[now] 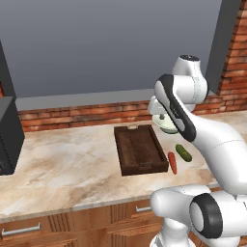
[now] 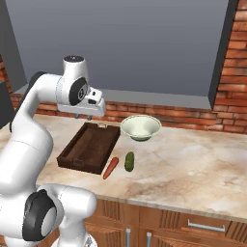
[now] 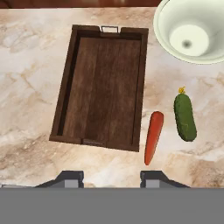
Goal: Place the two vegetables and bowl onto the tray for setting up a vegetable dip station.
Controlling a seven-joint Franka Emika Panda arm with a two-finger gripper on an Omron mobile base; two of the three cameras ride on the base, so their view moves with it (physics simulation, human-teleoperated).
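This is a kitchen, rendered rather than real. A marble-patterned counter [image 1: 62,164] runs over wooden cabinets with metal drawer handles [image 2: 202,226], backed by a low red brick backsplash [image 1: 72,116] beneath a plain grey wall. A brick pillar [image 2: 234,67] rises at the right.

Carrot [image 3: 153,137] just right of tray [image 3: 65,100]; cucumber [image 3: 185,117] beside; bowl [image 3: 191,29] behind.

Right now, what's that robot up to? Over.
Pincer open, empty, high over the counter. Tray bare; carrot, cucumber and bowl beside it. Nothing in the way.
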